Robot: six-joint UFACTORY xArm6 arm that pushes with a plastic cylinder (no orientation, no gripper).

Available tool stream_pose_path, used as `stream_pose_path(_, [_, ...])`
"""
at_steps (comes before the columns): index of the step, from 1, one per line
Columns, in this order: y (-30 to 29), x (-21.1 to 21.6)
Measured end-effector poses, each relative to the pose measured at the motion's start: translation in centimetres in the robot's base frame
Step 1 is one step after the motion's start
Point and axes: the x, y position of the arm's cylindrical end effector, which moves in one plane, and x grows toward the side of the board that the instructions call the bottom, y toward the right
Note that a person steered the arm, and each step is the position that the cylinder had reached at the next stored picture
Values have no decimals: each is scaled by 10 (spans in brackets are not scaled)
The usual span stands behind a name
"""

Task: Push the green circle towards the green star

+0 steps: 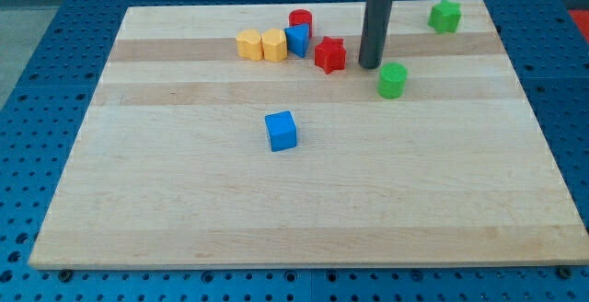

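The green circle (393,80) sits on the wooden board (304,210) at the upper right of middle. The green star (444,16) sits near the board's top right corner, up and to the right of the circle. My tip (370,65) rests on the board just to the upper left of the green circle, close to it; I cannot tell whether they touch. The rod rises straight up out of the view's top.
A red star (330,54) lies just left of my tip. Further left are a blue block (297,40), a red cylinder (301,20) and two yellow blocks (249,44) (274,44). A blue cube (282,130) sits near the board's middle.
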Motion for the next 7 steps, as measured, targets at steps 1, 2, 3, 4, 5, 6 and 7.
stream_pose_path(1, [-8,34])
stream_pose_path(2, [-4,59])
stream_pose_path(3, [17,59])
stream_pose_path(4, [38,35])
stream_pose_path(5, [61,7])
stream_pose_path(6, [84,-19])
stream_pose_path(7, [103,-41])
